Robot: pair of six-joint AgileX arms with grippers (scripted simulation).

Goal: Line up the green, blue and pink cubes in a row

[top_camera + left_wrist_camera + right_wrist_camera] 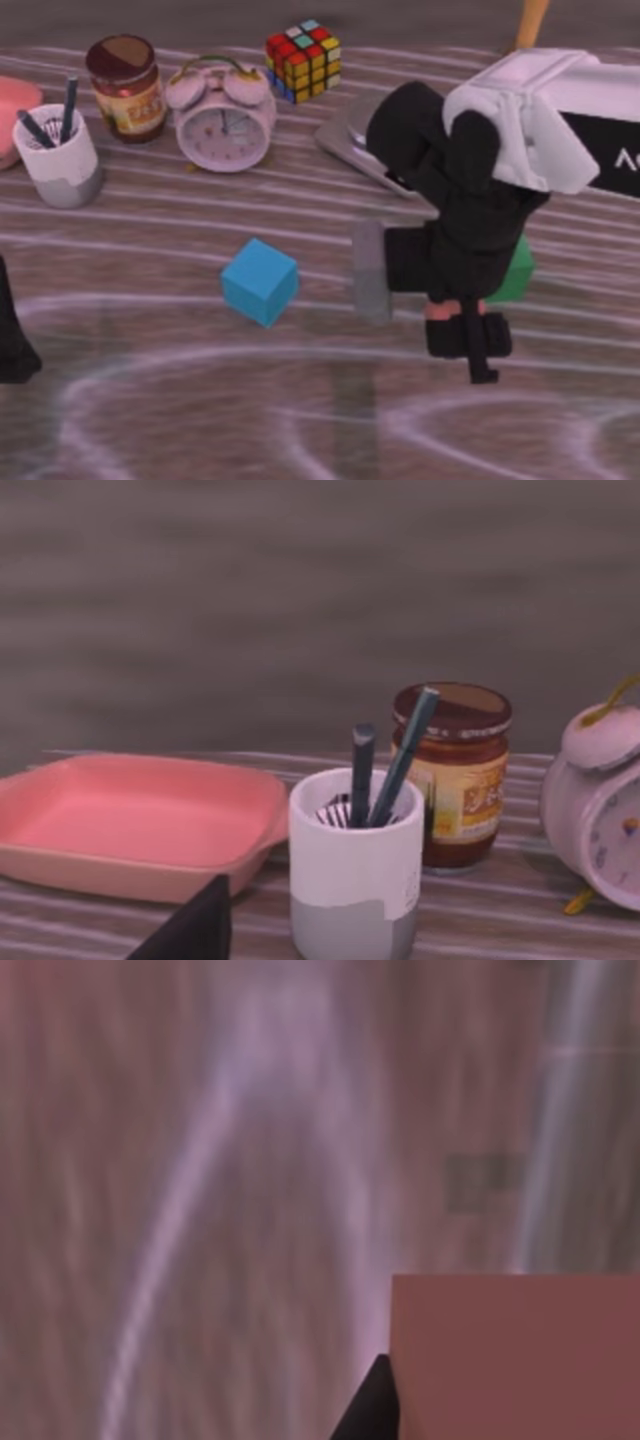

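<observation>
The cubes number three, but only one lies fully in sight: the blue cube (pixel 260 281) sits alone on the table (pixel 150 400) a little left of centre. The green cube (pixel 516 270) shows only as a corner on the right, behind the right arm, which covers most of it. The pink cube (pixel 436 311) is a sliver in the top view, under the right gripper (pixel 466 338); the right wrist view shows its flat face (pixel 515 1355) close against a dark finger (pixel 375 1410), so the jaws appear clamped on it — the cube is held just beside the green one. The left gripper (pixel 12 350) is parked at the table's left edge; whether its jaws are apart or together I cannot tell. Along the far side stand one white cup (pixel 58 160) holding two pens, one jar (pixel 127 88), one alarm clock (pixel 222 115) and one multicoloured puzzle cube (pixel 303 60) — all well apart from the cubes. A pink tray (pixel 140 825) lies at the far left, just beside the cup.
</observation>
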